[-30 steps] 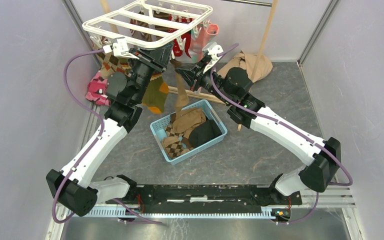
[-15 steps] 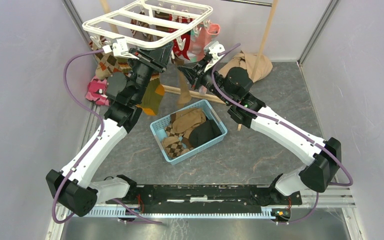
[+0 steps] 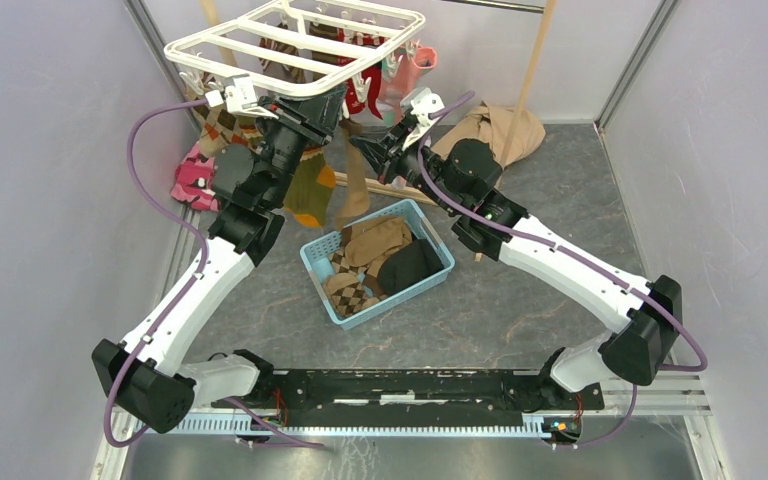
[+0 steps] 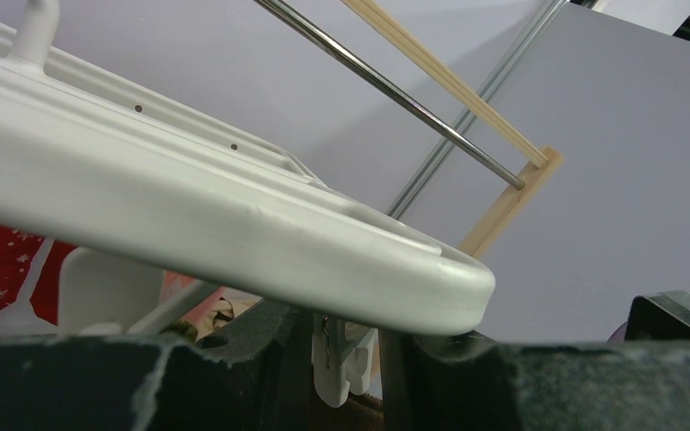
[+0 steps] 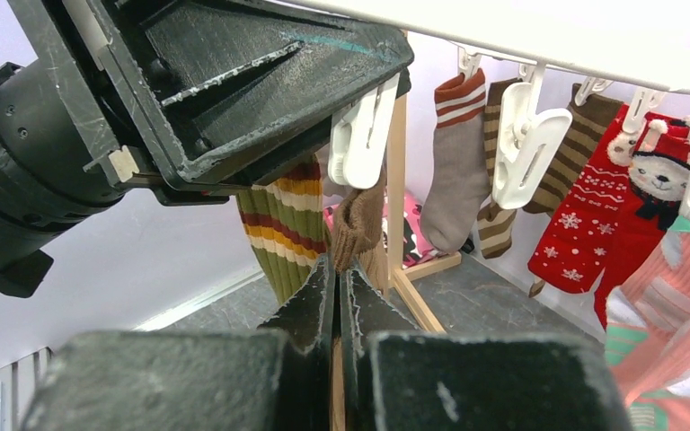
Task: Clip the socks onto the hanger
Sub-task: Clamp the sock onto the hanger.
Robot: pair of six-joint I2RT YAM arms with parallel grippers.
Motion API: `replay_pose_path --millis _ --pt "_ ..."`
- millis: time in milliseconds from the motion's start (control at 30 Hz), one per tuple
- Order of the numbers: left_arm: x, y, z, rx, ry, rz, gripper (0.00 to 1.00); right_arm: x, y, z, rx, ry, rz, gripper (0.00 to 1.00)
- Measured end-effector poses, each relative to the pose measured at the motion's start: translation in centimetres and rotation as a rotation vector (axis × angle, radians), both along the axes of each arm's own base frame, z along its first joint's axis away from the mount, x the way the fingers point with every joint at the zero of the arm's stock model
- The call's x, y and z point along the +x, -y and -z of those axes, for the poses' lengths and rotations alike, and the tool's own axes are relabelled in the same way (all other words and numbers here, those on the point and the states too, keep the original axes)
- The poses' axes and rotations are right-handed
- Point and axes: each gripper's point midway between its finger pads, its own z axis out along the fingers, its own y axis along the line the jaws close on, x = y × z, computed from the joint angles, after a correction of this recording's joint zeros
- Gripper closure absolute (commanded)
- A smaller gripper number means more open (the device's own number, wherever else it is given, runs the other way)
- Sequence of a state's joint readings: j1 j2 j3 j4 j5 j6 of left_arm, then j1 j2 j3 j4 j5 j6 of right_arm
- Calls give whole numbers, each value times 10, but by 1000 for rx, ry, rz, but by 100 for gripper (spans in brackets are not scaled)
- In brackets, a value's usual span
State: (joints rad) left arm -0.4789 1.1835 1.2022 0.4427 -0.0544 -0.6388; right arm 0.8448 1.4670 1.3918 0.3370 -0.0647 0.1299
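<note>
The white hanger [image 3: 295, 50] hangs at the back, with several socks clipped under it. My left gripper [image 3: 332, 100] is under its near edge [image 4: 234, 233]. Its fingers [image 4: 292, 359] close on a white clip [image 4: 346, 359] and touch it on both sides. My right gripper [image 3: 378, 148] is shut on the top of a tan sock [image 3: 355, 195] that hangs down from it. In the right wrist view the sock's tip [image 5: 357, 224] sticks out past my fingertips [image 5: 337, 269], just below that clip [image 5: 364, 130]. A green striped sock [image 5: 287, 224] hangs beside it.
A blue basket [image 3: 432, 228] with more socks [image 3: 375, 240] sits on the floor between the arms. The wooden pole stand [image 3: 535, 60] and its base bar [image 3: 390, 188] are behind. A beige garment [image 3: 500, 130] lies at the right and a pink cloth [image 3: 193, 180] at the left.
My right gripper has stayed in place with the tan sock. The sock's lower end has swung left. The left arm has not moved.
</note>
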Motion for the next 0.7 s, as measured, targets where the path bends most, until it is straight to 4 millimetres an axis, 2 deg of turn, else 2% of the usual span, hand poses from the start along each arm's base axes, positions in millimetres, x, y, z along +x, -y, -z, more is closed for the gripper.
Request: replay_pose_path --millis 500,700 --pt "0 0 0 0 -1 0 79 2 4 -14 18 23 33 100" --pt "0 0 0 -1 -1 0 79 -4 0 -17 18 31 23 100"
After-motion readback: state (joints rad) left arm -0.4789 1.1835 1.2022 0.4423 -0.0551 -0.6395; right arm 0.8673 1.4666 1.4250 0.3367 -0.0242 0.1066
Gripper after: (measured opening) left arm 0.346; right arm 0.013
